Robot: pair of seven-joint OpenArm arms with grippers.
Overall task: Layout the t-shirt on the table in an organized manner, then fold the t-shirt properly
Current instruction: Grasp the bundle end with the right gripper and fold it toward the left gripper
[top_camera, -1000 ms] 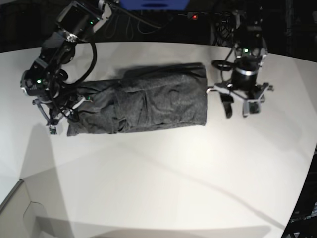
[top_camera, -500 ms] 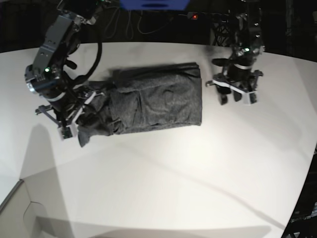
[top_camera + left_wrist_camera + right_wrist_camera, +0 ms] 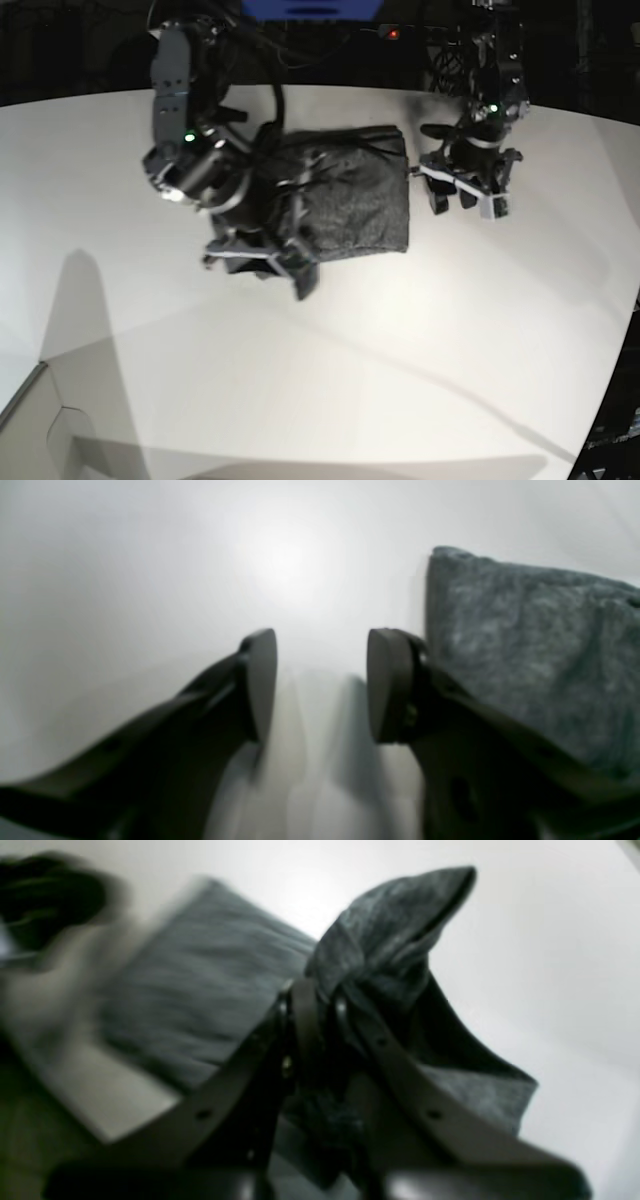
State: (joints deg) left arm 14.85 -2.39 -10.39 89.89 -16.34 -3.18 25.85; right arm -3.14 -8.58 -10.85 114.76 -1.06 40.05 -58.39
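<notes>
Base view shows the shirt (image 3: 345,205) lying toward the far edge of the table (image 3: 330,380), about midway along it, as a dark grey, heathered, wrinkly block. Its one end is lifted and bunched in the right end effector (image 3: 262,258), whose jaws are pinched tight on that cloth; the right wrist view confirms it, with a peak of fabric (image 3: 395,940) standing above the narrow jaws. The left end effector (image 3: 462,193) waits just beside the shirt's opposite end, jaws partly apart and holding nothing; in the left wrist view only bare table (image 3: 150,570) lies between its pads (image 3: 262,680).

This looks like a fold of the gripped end over the body. To do it well, the right arm should carry the cloth level across, lay it flush with the far end's edge, and release only once the layer rests flat. Dragging could shift the whole stack, so the free end effector might need to pin its end.
</notes>
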